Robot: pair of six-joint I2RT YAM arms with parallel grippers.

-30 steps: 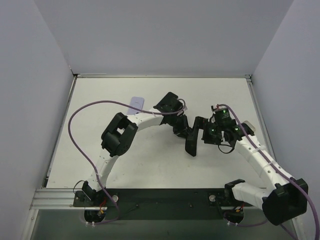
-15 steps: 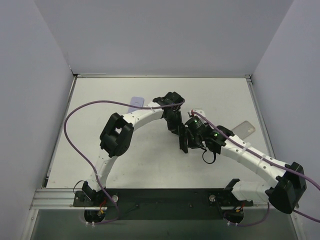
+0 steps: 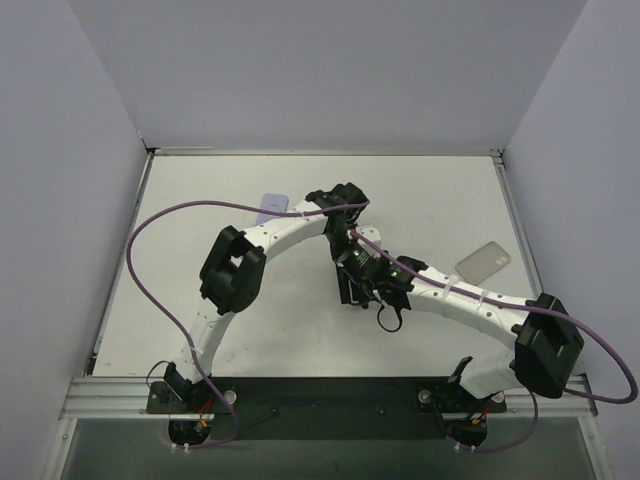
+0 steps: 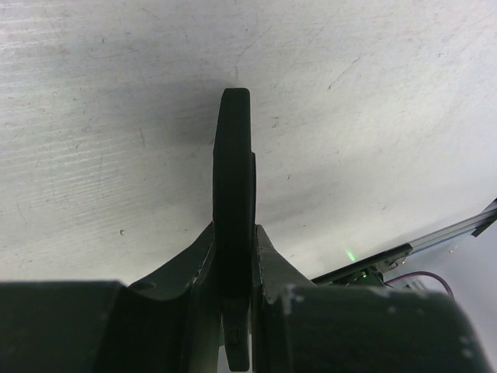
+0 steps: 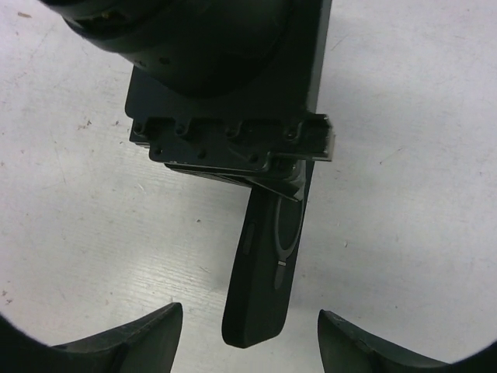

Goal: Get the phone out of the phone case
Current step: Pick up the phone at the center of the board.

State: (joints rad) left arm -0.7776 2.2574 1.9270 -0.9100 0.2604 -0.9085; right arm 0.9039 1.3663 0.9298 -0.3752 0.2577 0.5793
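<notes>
My left gripper (image 4: pixel 233 241) is shut on a black phone case (image 4: pixel 234 171) and holds it edge-on above the white table. In the right wrist view the case (image 5: pixel 264 272) hangs down from the left gripper's body (image 5: pixel 233 116), with a ring on its back and a side button showing. I cannot tell whether the phone sits inside. My right gripper (image 5: pixel 248 322) is open, its fingertips (image 5: pixel 147 334) on either side of the case's free end, apart from it. In the top view both grippers meet mid-table, left (image 3: pixel 345 245) and right (image 3: pixel 352 285).
A clear phone case (image 3: pixel 485 260) lies on the table at the right. A pale lavender flat object (image 3: pixel 272 208) lies at the back left. Purple cables loop off both arms. Grey walls close in the table on three sides.
My right arm has swung left across the table, bringing its open gripper up to the held black case. My left gripper with the case has shifted slightly left.
</notes>
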